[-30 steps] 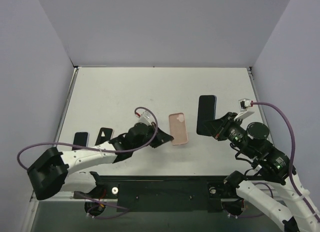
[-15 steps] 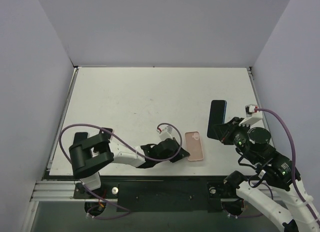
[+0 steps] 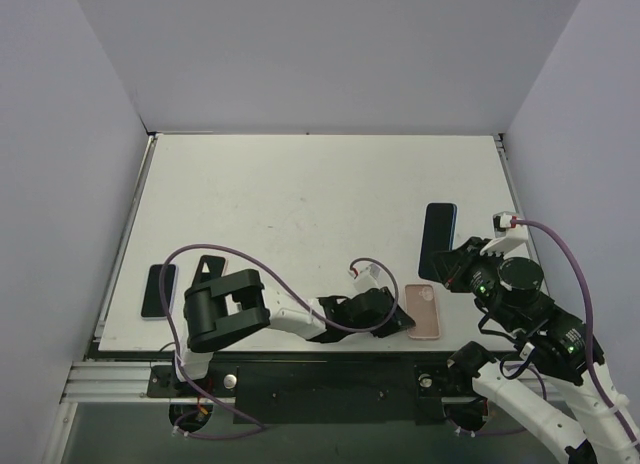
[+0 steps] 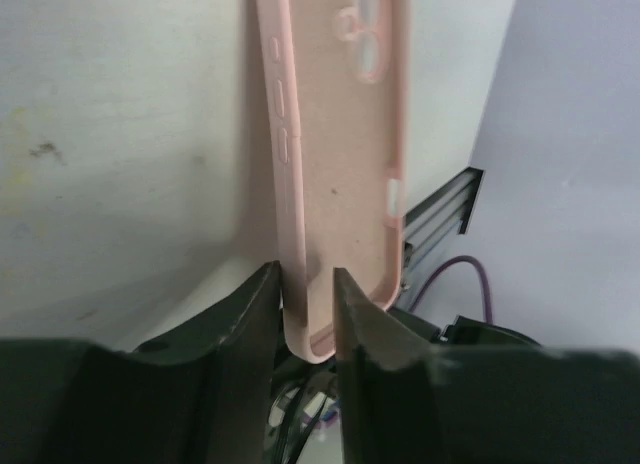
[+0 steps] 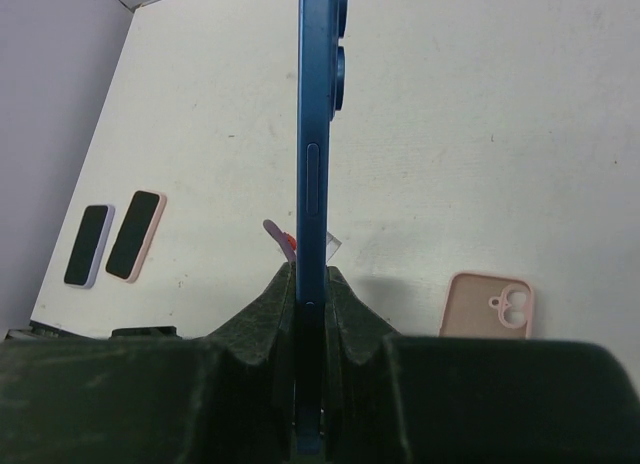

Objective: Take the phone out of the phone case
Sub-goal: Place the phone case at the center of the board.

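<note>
The empty pink phone case lies near the table's front edge, right of centre. My left gripper is opening at its near end. In the left wrist view the case runs away from my left gripper, its wall loose between the opening fingers. My right gripper is shut on the blue phone and holds it tilted, screen up, above the table, clear of the case. In the right wrist view the phone stands edge-on in my right gripper, and the case lies to the lower right.
Two other phones lie at the table's left front: a dark one and one in a pink case, partly behind the left arm. They also show in the right wrist view, the dark one and the pink-cased one. The table's front edge is just in front of the left gripper.
My left gripper has carried the pink case to the right and toward the front edge. My right gripper with the blue phone has shifted right and slightly down.
</note>
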`<action>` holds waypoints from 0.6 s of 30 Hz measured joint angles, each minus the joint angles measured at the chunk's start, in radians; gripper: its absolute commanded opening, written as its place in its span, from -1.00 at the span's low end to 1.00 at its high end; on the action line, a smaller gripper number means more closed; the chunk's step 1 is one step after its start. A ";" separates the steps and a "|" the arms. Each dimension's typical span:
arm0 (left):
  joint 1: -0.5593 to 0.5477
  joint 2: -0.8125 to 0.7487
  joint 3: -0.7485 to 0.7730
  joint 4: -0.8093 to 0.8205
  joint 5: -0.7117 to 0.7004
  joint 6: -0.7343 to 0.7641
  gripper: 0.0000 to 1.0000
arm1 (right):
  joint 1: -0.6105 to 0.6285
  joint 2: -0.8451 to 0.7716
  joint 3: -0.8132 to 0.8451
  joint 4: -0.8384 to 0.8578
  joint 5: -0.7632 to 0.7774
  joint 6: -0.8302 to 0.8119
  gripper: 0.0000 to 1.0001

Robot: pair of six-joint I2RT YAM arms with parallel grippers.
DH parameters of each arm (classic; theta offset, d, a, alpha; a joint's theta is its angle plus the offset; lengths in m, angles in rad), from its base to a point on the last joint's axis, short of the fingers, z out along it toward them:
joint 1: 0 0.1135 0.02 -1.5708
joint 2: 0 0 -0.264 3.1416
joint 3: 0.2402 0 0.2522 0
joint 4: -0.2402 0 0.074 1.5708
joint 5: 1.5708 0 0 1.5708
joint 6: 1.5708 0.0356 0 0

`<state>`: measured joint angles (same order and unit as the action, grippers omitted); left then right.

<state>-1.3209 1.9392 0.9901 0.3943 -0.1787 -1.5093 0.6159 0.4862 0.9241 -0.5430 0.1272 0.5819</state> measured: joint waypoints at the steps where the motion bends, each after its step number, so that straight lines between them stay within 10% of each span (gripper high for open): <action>1: -0.002 0.006 0.000 -0.002 0.008 -0.007 0.20 | 0.000 0.000 0.000 0.000 0.000 -0.001 -1.00; 5: -0.002 0.010 -0.016 -0.021 0.026 -0.053 0.54 | 0.000 0.000 0.000 0.000 0.000 -0.005 -1.00; 18: 0.023 -0.142 -0.179 -0.032 0.026 -0.065 0.40 | 0.000 0.047 0.000 0.000 0.000 -0.008 -1.00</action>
<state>-1.2976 1.7973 0.8112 0.3622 -0.1532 -1.5745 0.6159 0.5331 0.9241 -0.5430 0.1276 0.5743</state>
